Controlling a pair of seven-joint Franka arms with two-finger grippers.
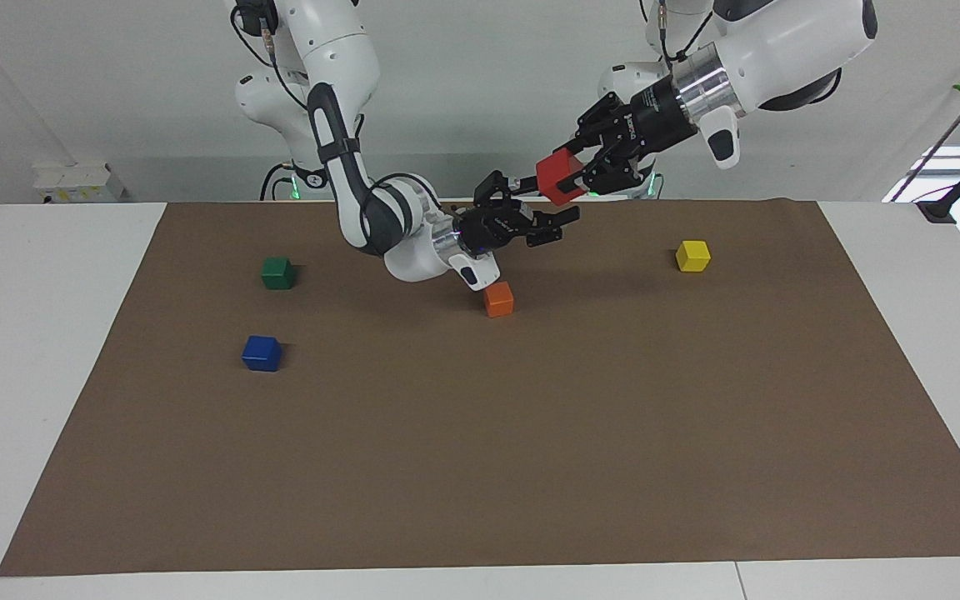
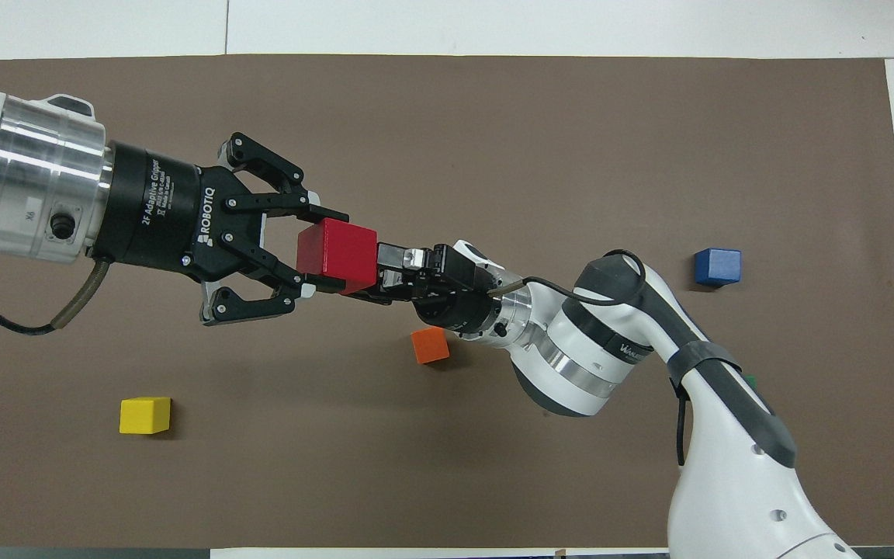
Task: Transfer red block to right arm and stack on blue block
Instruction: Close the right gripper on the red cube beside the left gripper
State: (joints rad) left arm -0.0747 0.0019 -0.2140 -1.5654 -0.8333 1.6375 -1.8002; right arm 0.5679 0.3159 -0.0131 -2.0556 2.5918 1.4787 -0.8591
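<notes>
Facing view shows the left gripper [image 1: 573,177] pinching the red block [image 1: 557,176] in the air above the brown mat [image 1: 530,467], while the right gripper [image 1: 548,218] has its fingers spread around the block's free end. The handover is under way but not finished. Stacking on the blue block [image 1: 262,352], toward the right arm's end, remains.

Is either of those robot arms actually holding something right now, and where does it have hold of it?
The left gripper holds the red block in the air, fingers on two opposite sides. The right gripper is open beside it, holding nothing.
</notes>
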